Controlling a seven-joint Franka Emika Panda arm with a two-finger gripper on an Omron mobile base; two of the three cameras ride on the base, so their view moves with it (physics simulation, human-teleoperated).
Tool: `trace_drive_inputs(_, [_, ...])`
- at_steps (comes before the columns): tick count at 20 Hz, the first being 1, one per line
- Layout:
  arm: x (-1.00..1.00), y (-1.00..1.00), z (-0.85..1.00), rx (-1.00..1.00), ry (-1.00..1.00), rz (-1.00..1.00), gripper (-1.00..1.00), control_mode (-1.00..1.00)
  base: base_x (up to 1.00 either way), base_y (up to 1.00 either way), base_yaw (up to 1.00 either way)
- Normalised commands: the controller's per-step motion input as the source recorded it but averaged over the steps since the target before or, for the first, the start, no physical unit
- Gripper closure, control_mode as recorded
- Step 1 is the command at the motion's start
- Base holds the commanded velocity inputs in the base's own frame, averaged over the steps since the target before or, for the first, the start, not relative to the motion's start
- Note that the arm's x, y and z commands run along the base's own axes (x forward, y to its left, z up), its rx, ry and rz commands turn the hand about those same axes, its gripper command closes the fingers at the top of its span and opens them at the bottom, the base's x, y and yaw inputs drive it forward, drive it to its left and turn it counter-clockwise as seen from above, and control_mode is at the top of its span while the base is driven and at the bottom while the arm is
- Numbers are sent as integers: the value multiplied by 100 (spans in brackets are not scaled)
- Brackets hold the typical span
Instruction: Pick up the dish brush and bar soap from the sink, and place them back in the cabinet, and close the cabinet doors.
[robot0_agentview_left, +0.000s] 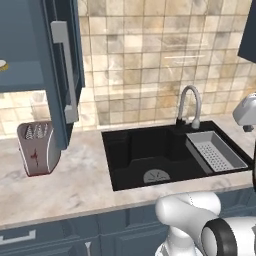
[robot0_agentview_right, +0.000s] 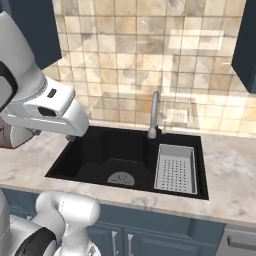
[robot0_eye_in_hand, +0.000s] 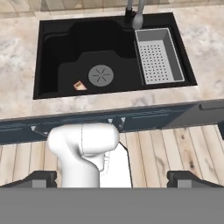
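gripper (robot0_eye_in_hand: 111, 178) hanging spread wide, holding nothing | bar soap (robot0_eye_in_hand: 79, 85) lying in sink (robot0_eye_in_hand: 52, 43) beside drain (robot0_eye_in_hand: 101, 75)

The black rectangular recessed sink (robot0_eye_in_hand: 57, 48) sits in a beige marble surface (robot0_agentview_left: 70, 180), its round grey drain (robot0_eye_in_hand: 101, 75) near the middle of the basin floor. A small reddish-brown bar of soap (robot0_eye_in_hand: 79, 85) lies flat on that floor, just beside the drain at its 8 o'clock in the hand view. The dark blue-grey upper wall cabinet (robot0_agentview_left: 22, 75) hangs at 10 o'clock of the sink in the left base view. Its framed-panel door (robot0_agentview_left: 62, 60), with 1 long vertical silver bar handle (robot0_agentview_left: 66, 70), stands swung open. At the shelf's left edge a cream-yellow round shape (robot0_agentview_left: 2, 64), likely the dish brush's head, peeks in.
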Motion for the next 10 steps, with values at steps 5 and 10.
trace_drive_inputs(5, [0, 0, 0, 0, 0, 0, -100, 100, 36, -9, 0])
trace_drive_inputs(10, [0, 0, 0, 0, 0, 0, -100, 100, 23, -15, 0])
